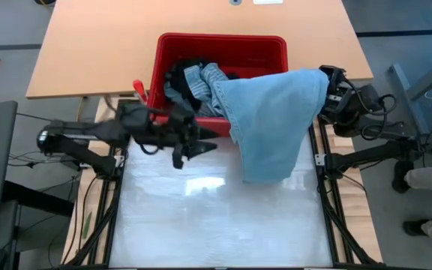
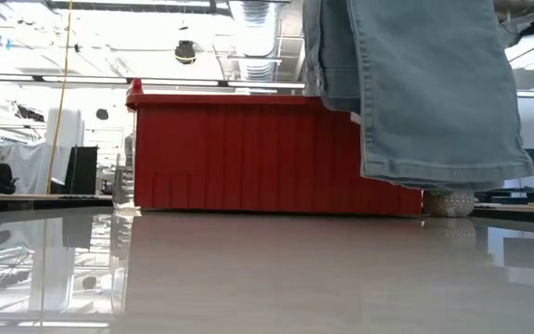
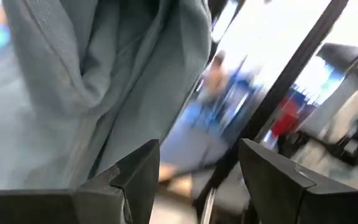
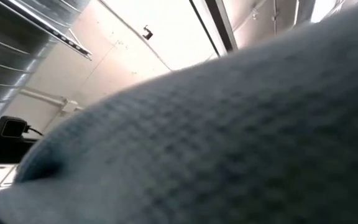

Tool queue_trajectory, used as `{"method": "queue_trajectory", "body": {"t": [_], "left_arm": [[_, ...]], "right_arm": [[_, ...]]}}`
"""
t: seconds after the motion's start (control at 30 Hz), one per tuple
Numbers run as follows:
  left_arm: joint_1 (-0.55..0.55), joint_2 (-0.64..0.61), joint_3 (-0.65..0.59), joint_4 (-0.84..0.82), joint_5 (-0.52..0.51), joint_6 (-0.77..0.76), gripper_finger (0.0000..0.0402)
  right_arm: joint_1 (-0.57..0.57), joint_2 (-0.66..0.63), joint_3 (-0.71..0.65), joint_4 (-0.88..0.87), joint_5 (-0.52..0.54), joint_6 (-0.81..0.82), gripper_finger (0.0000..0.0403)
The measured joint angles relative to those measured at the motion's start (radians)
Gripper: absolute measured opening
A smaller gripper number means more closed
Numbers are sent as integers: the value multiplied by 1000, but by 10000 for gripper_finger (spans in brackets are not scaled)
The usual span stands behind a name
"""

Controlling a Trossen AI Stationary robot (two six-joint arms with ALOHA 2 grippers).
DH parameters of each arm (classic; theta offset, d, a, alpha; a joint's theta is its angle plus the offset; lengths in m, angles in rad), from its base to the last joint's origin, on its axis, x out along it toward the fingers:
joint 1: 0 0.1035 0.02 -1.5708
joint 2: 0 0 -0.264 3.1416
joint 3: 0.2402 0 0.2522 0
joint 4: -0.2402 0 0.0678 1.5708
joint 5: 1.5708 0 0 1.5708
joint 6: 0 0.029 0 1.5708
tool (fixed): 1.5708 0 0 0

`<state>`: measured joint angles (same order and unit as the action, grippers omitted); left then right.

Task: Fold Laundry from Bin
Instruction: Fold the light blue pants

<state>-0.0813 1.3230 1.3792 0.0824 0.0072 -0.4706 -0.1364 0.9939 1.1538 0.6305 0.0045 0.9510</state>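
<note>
Where the right hand (image 1: 328, 84) grips — the laundry (image 1: 272, 120) hangs.

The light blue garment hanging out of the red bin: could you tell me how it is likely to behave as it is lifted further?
Probably floppy: the light blue garment hangs in folds from the right gripper, which is shut on it. It may drag, since one end lies in the red bin. It likely swings; its hem hangs above the table.
</note>
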Motion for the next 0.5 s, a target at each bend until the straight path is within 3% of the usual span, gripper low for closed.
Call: {"method": "queue_trajectory", "body": {"t": [0.07, 0.17, 0.27, 0.43, 0.5], "left_arm": [[-21, 5, -125, 233, -1, 62, 207], [-42, 29, -237, 437, -83, 139, 207], [-52, 64, -269, 522, -169, 212, 207], [-54, 137, -230, 545, -200, 327, 207], [-54, 162, -218, 547, -284, 365, 207]], "right_arm": [[0, 0, 0, 1, -2, 1, 20], [0, 0, 0, 1, -2, 2, 20], [-2, 0, 0, 0, -2, 2, 20], [-2, 0, 0, -1, -2, 2, 20], [-2, 0, 0, -1, -2, 1, 20]]}}
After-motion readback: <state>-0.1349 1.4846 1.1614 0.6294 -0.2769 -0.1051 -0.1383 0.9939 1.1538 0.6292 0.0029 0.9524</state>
